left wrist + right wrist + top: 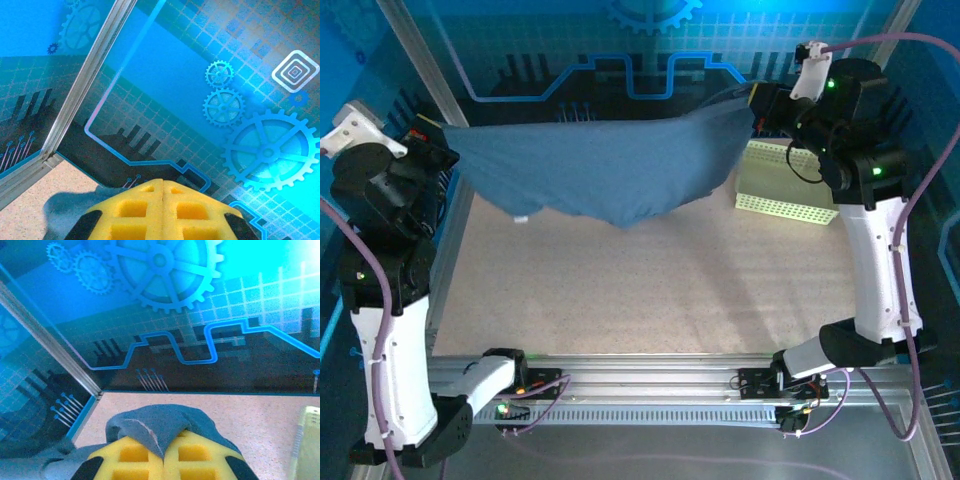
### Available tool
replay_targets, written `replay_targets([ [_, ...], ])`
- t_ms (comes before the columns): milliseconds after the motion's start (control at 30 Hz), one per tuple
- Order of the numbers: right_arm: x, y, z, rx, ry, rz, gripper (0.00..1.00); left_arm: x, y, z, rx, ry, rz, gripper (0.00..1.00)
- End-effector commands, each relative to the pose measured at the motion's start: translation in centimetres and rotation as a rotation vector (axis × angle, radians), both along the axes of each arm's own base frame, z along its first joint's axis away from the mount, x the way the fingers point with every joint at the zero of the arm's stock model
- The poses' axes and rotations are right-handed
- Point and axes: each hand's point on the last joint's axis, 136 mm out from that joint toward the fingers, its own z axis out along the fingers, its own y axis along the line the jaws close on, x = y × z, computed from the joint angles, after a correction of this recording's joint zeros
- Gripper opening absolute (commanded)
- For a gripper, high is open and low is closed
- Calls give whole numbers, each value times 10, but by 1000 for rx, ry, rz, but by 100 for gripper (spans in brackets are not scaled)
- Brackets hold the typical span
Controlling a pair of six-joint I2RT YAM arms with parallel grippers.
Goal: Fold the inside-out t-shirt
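The speckled tabletop [620, 290] lies bare beneath a dark blue t-shirt [600, 170], which hangs stretched in the air between the two arms across the far half of the workspace. Its top edge runs nearly taut and its middle sags in a shallow belly clear of the surface. Behind its right end, a pale perforated basket [780, 185] stands on the tabletop near the right arm.

The left fingers [132, 215] are clenched pad to pad, with a fold of blue cloth showing just below them. The top view puts the shirt's left corner at that grip. The right fingers [132, 455] are likewise clamped shut, with a peak of cloth and its raised seam pinched between the yellow pads.

The cloth looks light, limp and wrinkled, so it should drape and bunch rather than keep any shape. It will probably slide easily across the tabletop. The best holds appear to be the corners and seamed edges, where the doubled fabric gives the pads more to bite.
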Motion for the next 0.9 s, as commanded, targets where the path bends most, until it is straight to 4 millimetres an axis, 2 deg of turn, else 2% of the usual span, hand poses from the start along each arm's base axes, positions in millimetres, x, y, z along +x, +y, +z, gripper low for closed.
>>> replay_targets([
  [0, 16, 19, -5, -21, -13, 42, 0, 16, 2, 5, 27, 19, 5, 0],
  [167, 67, 38, -22, -40, 18, 50, 0, 57, 8, -2, 96, 143, 28, 0],
  [233, 88, 51, -25, -41, 14, 75, 0, 82, 14, -11, 112, 204, 56, 0],
  [333, 119, 75, -29, -16, 1, 136, 0, 109, 29, -13, 124, 252, 95, 0],
  [400, 135, 91, -28, 19, -23, 182, 0, 119, 45, -3, 121, 242, 127, 0],
  [467, 148, 103, -25, 63, -60, 219, 0, 123, 59, 17, 109, 194, 148, 0],
  [533, 158, 113, -20, 112, -99, 248, 0, 124, 69, 38, 102, 126, 141, 0],
  [567, 163, 118, -19, 135, -114, 264, 0, 119, 69, 55, 110, 68, 129, 0],
  [700, 174, 133, -13, 199, -175, 311, 0, 88, 46, 111, 153, -135, 38, 0],
  [800, 181, 136, -16, 207, -191, 318, 0, 57, 26, 129, 162, -224, -30, 0],
  [867, 187, 135, -25, 198, -170, 313, 0, 41, 9, 131, 175, -255, -105, 0],
])
